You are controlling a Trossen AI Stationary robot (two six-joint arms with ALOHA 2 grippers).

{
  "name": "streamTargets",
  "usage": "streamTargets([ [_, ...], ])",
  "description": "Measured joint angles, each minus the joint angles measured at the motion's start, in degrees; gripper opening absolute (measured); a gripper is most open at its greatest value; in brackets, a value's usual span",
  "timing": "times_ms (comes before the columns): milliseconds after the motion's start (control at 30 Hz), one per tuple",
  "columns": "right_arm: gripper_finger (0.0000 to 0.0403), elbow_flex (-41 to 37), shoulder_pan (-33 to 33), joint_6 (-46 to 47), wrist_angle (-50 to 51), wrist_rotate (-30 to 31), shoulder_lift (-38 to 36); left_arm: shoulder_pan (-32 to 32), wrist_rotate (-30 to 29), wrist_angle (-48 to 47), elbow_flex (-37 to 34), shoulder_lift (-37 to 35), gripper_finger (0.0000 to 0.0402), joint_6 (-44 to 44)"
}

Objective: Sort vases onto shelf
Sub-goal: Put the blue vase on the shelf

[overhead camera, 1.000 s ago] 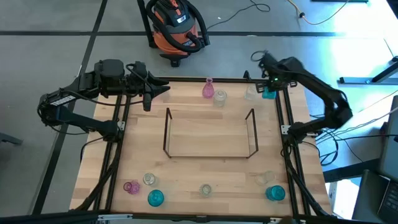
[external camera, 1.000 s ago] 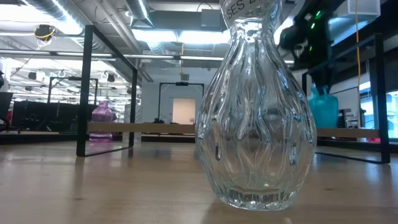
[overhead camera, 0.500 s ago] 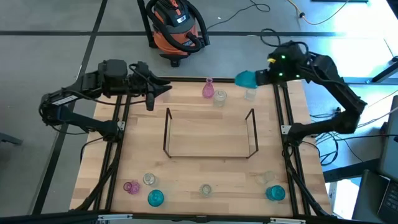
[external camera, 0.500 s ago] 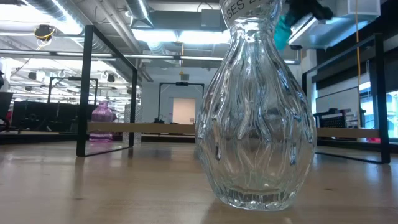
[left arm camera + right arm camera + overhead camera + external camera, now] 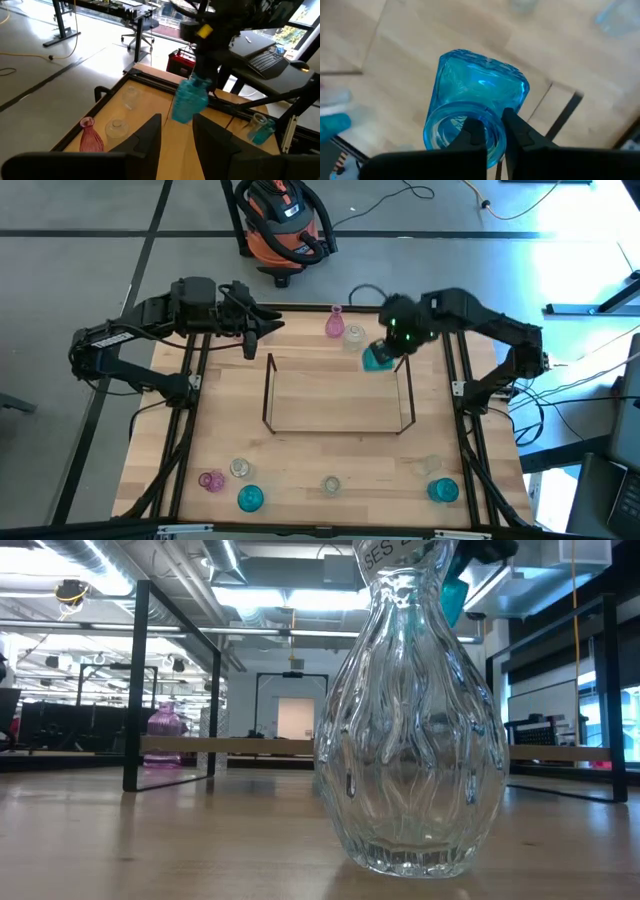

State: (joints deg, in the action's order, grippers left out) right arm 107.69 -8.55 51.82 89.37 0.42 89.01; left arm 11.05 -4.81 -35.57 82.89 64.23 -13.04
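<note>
1. While the right gripper [image 5: 385,350] hangs over the far right corner of the shelf [image 5: 338,393], its two fingers [image 5: 472,131] are pinched together on the rim of a teal-blue vase [image 5: 377,358], one finger inside the mouth and one outside.
2. That vase is off the table, tilted, above the shelf's right upright end; the left wrist view shows it dangling from the right arm [image 5: 190,102].
3. At the far left of the table, the left gripper [image 5: 252,340] waits just beyond the shelf's far left corner, its fingers [image 5: 145,140] standing partly apart with nothing between them.
4. Near the far edge stand a pink vase [image 5: 334,324] and, just right of it, a clear vase [image 5: 354,335].
5. Along the near edge sit a small pink vase [image 5: 211,480], a clear one [image 5: 240,468], a teal one [image 5: 250,498], another clear one [image 5: 331,485], a faint clear one [image 5: 428,467] and a second teal one [image 5: 442,491].
6. Close to the low camera a large clear ribbed vase [image 5: 410,730] fills the middle.
</note>
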Motion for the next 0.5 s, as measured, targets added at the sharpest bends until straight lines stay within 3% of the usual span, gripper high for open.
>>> streamTargets([
  [267,0.0006,-3.1,12.6,16.7,0.6,-1.0,-1.0,0.0,0.0,0.0,0.0,-0.1,0.0105,0.1],
  [500,0.0008,-9.7,18.9,28.0,0.5,-3.5,-1.4,0.0,0.0,0.0,0.0,-0.1,0.0105,1.6],
])
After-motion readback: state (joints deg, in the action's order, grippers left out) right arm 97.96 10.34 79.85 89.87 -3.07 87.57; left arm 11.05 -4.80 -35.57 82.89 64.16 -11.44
